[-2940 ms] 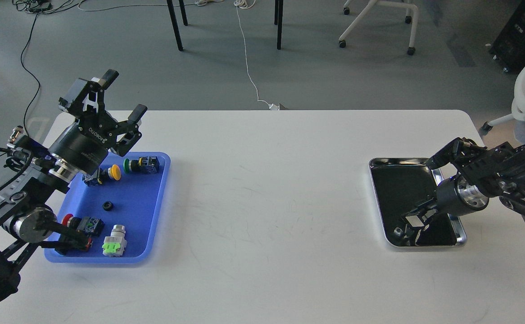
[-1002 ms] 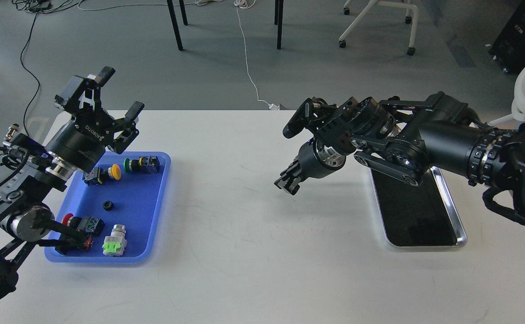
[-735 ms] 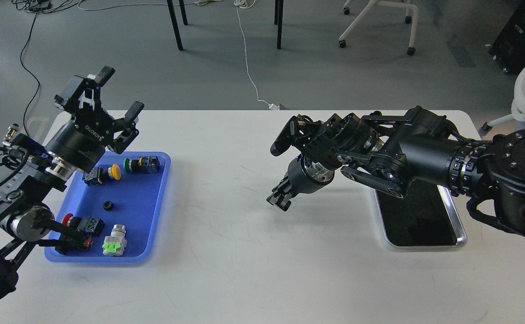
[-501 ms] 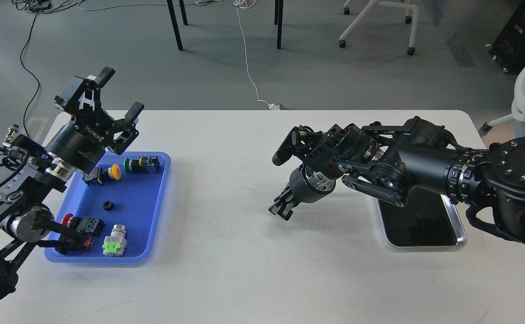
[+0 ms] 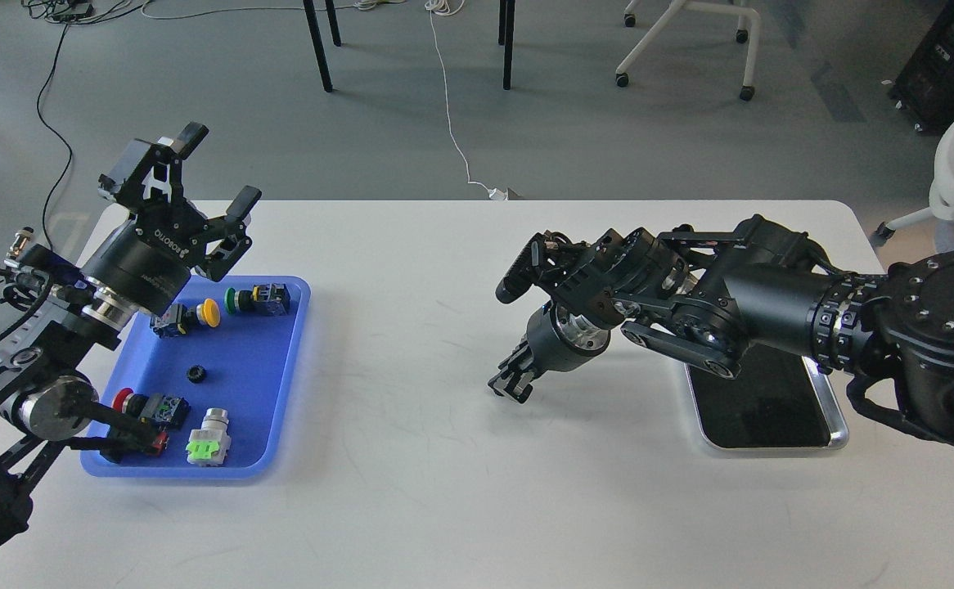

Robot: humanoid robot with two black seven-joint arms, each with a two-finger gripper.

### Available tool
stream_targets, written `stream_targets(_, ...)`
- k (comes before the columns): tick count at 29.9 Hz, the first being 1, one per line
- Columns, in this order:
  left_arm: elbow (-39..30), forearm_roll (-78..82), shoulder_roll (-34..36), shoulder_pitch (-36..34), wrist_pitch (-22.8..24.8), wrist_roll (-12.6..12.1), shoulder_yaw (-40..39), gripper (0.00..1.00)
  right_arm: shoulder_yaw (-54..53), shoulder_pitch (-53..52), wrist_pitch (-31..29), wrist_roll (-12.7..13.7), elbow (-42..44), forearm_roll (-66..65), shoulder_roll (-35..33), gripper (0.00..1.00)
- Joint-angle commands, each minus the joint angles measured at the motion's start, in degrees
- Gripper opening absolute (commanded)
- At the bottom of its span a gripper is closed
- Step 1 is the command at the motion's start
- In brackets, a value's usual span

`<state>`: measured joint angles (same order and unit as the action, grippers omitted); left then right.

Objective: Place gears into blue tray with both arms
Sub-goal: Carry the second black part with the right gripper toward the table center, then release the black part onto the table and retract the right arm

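One gear [image 5: 195, 374], a small black toothed ring, lies in the middle of the blue tray [image 5: 260, 393] at the table's left. My left gripper [image 5: 222, 168] is open and held high over the tray's far left corner, holding nothing. Around mid-table, my right gripper [image 5: 510, 386] points down and to the left, just above the white table top. Its fingers are drawn together, and I cannot make out anything between them. It is well to the right of the blue tray.
Several coloured push-button switches lie in the blue tray around the gear: yellow [image 5: 209, 312], green [image 5: 236, 301], red [image 5: 123, 400] and a grey one with a green face [image 5: 208, 442]. A steel tray [image 5: 835, 417] with a dark inside sits at the right, partly under my right arm.
My right arm left the steel tray, swung left to mid-table and came down close to the surface; over the last half second it barely moved. The left arm stayed put.
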<state>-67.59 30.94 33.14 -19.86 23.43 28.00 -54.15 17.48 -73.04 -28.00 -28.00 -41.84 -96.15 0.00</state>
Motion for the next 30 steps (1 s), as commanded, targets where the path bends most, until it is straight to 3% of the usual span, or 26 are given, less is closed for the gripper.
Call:
stream_targets(1,0.0,0.0,0.1,0.0,0.0,0.0,0.0,0.98,0.0,-0.2,0.0,0.0,0.0,0.0,0.0,0.35)
stream_targets(3,0.0,0.0,0.1,-0.1,0.0,0.0,0.1,0.98,-0.1,-0.3,0.0,0.0,0.0,0.0,0.0,0.43)
stream_targets(7,0.0,0.0,0.1,-0.1,0.0,0.0,0.0,0.98,-0.3,-1.3,0.0,0.0,-0.2,2.4,-1.1,0.72)
stream_targets(12,0.0,0.1,0.1,-0.1,0.0,0.0,0.1,0.98,-0.8,-3.8,0.0,0.0,-0.8,14.7,-6.3,0.91)
stream_targets(21,0.0,2.1,0.0,-0.1,3.4,0.0,0.4,0.98,-6.7,-2.1,0.0,0.0,-2.2,47.9,-20.5,0.94)
stream_targets(30,-1.5,10.2,-1.0,-0.1,3.5,0.0,1.1,0.98,-21.9,12.5,0.0,0.0,-1.1,74.6,-29.8,0.94)
